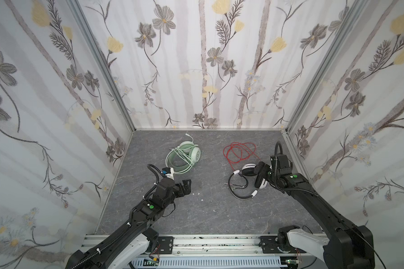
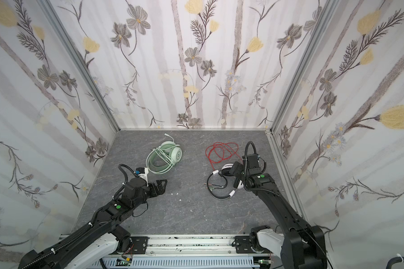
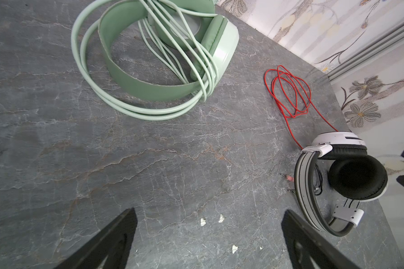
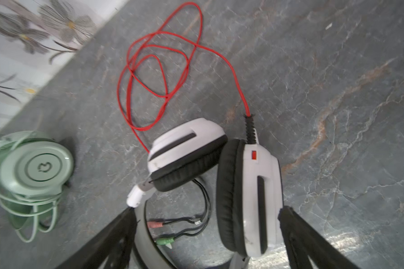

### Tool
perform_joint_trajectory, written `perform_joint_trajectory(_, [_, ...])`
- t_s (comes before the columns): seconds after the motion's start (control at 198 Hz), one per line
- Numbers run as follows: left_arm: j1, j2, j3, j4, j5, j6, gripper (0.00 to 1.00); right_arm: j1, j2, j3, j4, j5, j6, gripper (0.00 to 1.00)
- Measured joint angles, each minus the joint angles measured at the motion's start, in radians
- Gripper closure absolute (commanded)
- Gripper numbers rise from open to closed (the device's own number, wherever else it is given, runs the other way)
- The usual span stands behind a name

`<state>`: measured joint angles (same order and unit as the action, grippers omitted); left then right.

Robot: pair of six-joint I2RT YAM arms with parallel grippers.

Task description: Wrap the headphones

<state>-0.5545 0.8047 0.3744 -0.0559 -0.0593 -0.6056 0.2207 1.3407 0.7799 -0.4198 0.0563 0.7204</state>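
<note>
Holding the left gripper (image 3: 209, 210) low over the bare table (image 1: 208, 209) on the near left, jaws splayed wide, gripping nothing, well apart from both headsets. Hovering the right gripper (image 4: 204, 210) directly above the white-and-black headset (image 4: 229, 186), jaws likewise spread wide and clamping nothing, with one white ear cup sitting between the fingers but, as far as the wrist view shows, not being pinched. Looking just below those fingers: finding the plugs (image 4: 156, 225) lying inside the headband's arc, on the near side. Following the red cord (image 4: 166, 96) out of the far end of that same ear cup and away from the gripper, toward the back wall, sprawling in loose loops on the table just beyond the cups and winding round nothing. Judging the coming move as lowering onto the headset and closing on the ear cup between the fingers, with the right arm being much the nearer. Noting, farther left near the back wall, the mint-green headset (image 1: 184, 156) lying flat, its pale cord (image 3: 147, 114) already looping across band and cup, probably needing nothing more.
</note>
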Motion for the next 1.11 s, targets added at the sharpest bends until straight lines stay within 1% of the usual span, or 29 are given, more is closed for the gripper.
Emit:
perform_joint_trajectory(0.121, [0.0, -0.007, 0.0, 0.0, 0.0, 0.0, 0.0, -0.012, 0.127, 0.009, -0.02, 0.002, -0.007, 0.08])
perform_joint_trajectory(0.262, [0.0, -0.012, 0.0, -0.001, 0.0, 0.0, 0.0, -0.016, 0.194, 0.003, -0.019, 0.003, -0.002, 0.22])
perform_joint_trajectory(0.303, [0.0, -0.01, 0.0, -0.001, 0.0, 0.0, 0.0, -0.016, 0.196, -0.003, -0.016, 0.003, 0.005, 0.28])
perform_joint_trajectory(0.348, [0.0, -0.001, 0.003, -0.002, 0.0, 0.0, 0.0, -0.016, 0.19, -0.01, -0.016, 0.007, 0.005, 0.4])
perform_joint_trajectory(0.378, [0.0, 0.01, 0.008, -0.003, 0.0, 0.0, 0.0, -0.016, 0.181, -0.014, -0.017, 0.011, 0.006, 0.45])
perform_joint_trajectory(0.393, [0.0, 0.018, 0.012, -0.002, 0.0, 0.0, 0.0, -0.016, 0.174, -0.015, -0.018, 0.013, 0.006, 0.5])
perform_joint_trajectory(0.479, [-0.008, 0.05, 0.032, -0.003, 0.003, 0.002, 0.0, -0.016, 0.128, -0.016, -0.023, 0.038, 0.005, 0.61])
perform_joint_trajectory(0.53, [-0.059, 0.051, 0.049, -0.012, -0.031, 0.014, 0.0, -0.014, 0.096, -0.015, -0.026, 0.053, 0.004, 0.66])
perform_joint_trajectory(0.585, [-0.156, 0.05, 0.081, -0.025, -0.067, 0.041, 0.0, -0.012, 0.063, -0.009, -0.032, 0.066, 0.007, 0.68])
perform_joint_trajectory(0.651, [-0.289, 0.068, 0.142, -0.047, -0.148, 0.079, 0.0, -0.003, 0.018, 0.003, -0.044, 0.094, 0.002, 0.68])
perform_joint_trajectory(0.731, [-0.451, 0.138, 0.248, -0.083, -0.265, 0.102, 0.0, 0.032, -0.051, 0.019, -0.064, 0.122, 0.005, 0.67])
perform_joint_trajectory(0.777, [-0.526, 0.184, 0.303, -0.106, -0.327, 0.108, 0.0, 0.064, -0.095, 0.025, -0.076, 0.143, 0.005, 0.67])
perform_joint_trajectory(0.822, [-0.582, 0.223, 0.351, -0.126, -0.372, 0.108, 0.0, 0.103, -0.137, 0.029, -0.078, 0.162, 0.014, 0.67])
perform_joint_trajectory(0.888, [-0.62, 0.267, 0.401, -0.148, -0.398, 0.096, 0.0, 0.165, -0.188, 0.031, -0.079, 0.194, 0.031, 0.68])
perform_joint_trajectory(1.014, [-0.632, 0.318, 0.465, -0.183, -0.401, 0.052, 0.0, 0.285, -0.262, 0.031, -0.085, 0.242, 0.082, 0.68])
perform_joint_trajectory(1.11, [-0.635, 0.349, 0.542, -0.242, -0.384, 0.034, 0.05, 0.358, -0.291, 0.033, -0.106, 0.286, 0.122, 0.68])
